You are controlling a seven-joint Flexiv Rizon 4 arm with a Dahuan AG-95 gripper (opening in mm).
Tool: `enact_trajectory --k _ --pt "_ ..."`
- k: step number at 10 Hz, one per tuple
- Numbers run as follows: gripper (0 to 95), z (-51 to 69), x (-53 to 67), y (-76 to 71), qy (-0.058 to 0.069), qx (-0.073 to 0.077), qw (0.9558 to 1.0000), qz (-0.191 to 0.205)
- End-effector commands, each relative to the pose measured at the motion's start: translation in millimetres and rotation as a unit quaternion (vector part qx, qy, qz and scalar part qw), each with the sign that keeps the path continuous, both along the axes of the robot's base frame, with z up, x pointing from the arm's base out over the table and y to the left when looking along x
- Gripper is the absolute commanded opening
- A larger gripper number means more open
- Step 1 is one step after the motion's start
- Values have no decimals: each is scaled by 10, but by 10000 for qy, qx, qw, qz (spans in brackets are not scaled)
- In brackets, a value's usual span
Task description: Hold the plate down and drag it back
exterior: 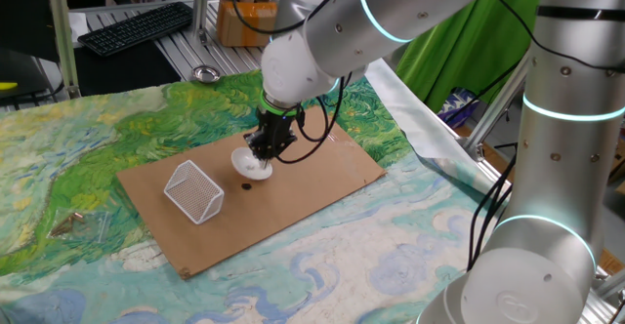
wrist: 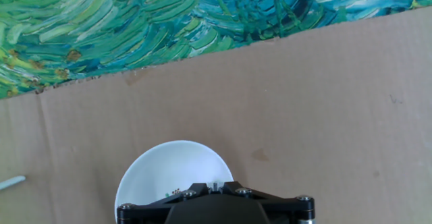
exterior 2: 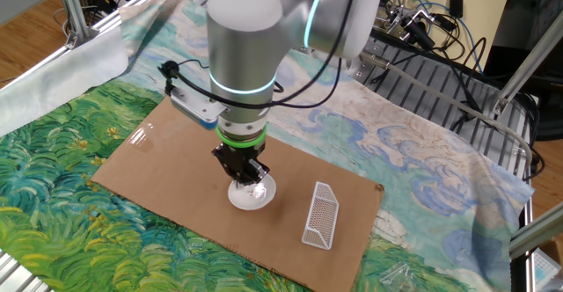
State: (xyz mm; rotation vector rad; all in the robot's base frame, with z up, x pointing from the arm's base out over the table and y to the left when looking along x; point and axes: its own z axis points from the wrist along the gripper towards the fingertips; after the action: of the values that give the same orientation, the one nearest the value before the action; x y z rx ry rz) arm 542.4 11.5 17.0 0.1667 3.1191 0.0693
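The small white plate (exterior: 250, 167) lies near the middle of the brown cardboard sheet (exterior: 327, 176). My gripper (exterior: 262, 152) stands straight down on it, fingers drawn together, tips pressing on the plate's inner surface and holding nothing between them. In the other fixed view the gripper (exterior 2: 246, 174) covers the far part of the plate (exterior 2: 256, 195). In the hand view the plate (wrist: 165, 170) shows at the bottom edge, half hidden by the gripper (wrist: 214, 183), with tiny dark specks beside the fingertips.
A white wire mesh basket (exterior: 193, 190) lies on its side on the cardboard beside the plate; it also shows in the other fixed view (exterior 2: 320, 215). A small shiny metal bowl (exterior: 205, 73) and a keyboard (exterior: 137, 26) sit beyond the painted cloth.
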Motion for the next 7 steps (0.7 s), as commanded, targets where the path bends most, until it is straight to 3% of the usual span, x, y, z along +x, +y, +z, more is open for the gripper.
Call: enact_trajectory --k 1,4,7 --pt "0 13 8 70 7 87 9999 -147" --pt "0 59 8 234 41 218 9992 -329" --pt "0 50 -11 281 43 169 9995 -251"
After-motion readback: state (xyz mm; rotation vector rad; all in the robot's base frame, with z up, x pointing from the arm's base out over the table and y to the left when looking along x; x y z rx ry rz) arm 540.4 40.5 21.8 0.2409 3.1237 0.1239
